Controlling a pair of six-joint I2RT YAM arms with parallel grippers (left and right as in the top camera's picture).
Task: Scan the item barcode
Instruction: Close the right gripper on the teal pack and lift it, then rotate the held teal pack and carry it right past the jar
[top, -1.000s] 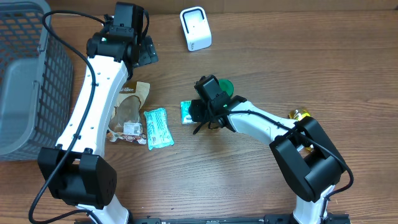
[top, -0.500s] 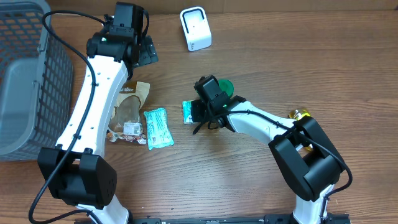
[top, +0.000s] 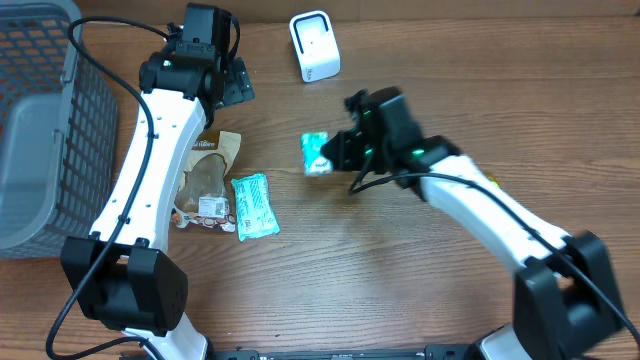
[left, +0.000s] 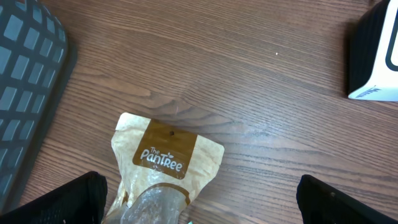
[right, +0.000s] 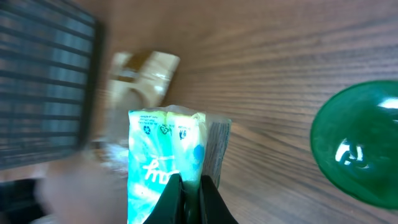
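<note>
Two arms are over the wooden table (top: 420, 300), and by the look of it you're mid-carry: item picked, scan not yet done. The grey basket (top: 30, 130) sits at the far left, out of play. Your left gripper (left: 199, 208) hangs with its fingers spread wide and nothing between them, above the brown pouch (top: 205, 175).

The white scanner (top: 314, 46) stands at the back edge. Your right gripper (top: 335, 153) is pinched tight on the edge of a small teal packet (right: 165, 155), which looks lifted off the wood, in front of the scanner and well apart from it. A second teal packet (top: 254, 205) lies flat just beside the pouch, and a green disc (right: 357, 143) sits off to one side.

Next, take the held packet up to the scanner's face. I can't see a barcode on either visible side, so expect to rotate the wrist until the code faces the window.
</note>
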